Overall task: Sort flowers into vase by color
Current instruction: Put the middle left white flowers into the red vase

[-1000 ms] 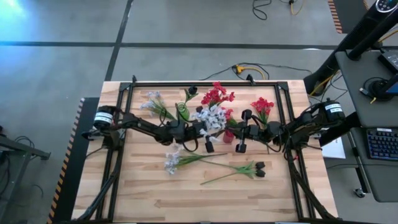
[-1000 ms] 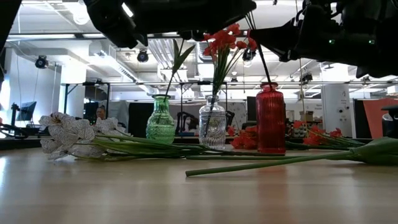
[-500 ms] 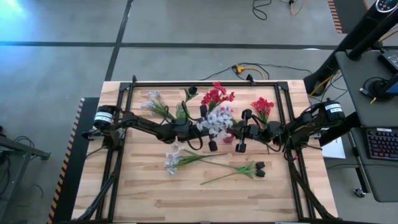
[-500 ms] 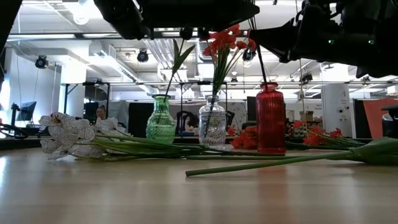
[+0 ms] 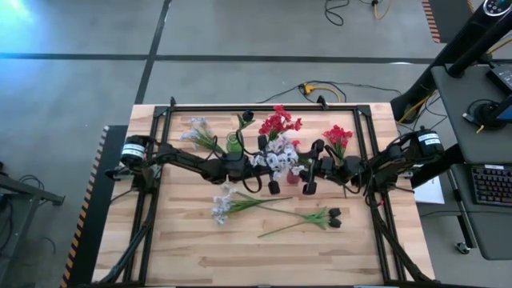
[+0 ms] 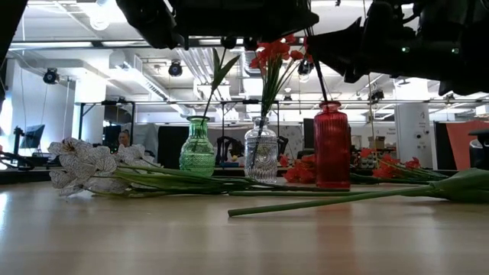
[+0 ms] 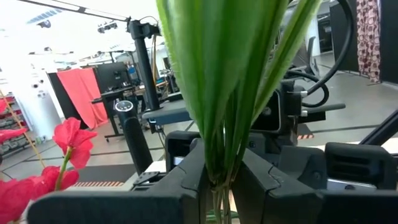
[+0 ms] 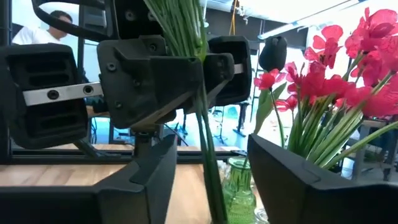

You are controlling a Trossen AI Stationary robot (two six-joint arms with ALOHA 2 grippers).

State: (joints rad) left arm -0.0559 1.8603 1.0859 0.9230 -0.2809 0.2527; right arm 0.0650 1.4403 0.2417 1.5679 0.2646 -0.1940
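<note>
Both arms meet over the middle of the counter, above the three vases. The left gripper has its fingers clenched on the green stems of the white spray, whose blossoms show from above between the two grippers, over the clear vase. The right gripper faces it from the other side; its fingers stand apart on either side of the same stems, released and not pressing them.

The red vase stands to the right of the clear one in the low view, the green vase to the left. A bunch of red flowers stands upright in the clear vase, and a dark bud with a long leaf rises from the green vase.

On the counter, another white spray lies nearer the front edge, and a dark-budded spray lies beside it with its stem running left. A third white spray lies at the back left, and a red spray at the back right.

In the right wrist view a person shows in the room beyond.
</note>
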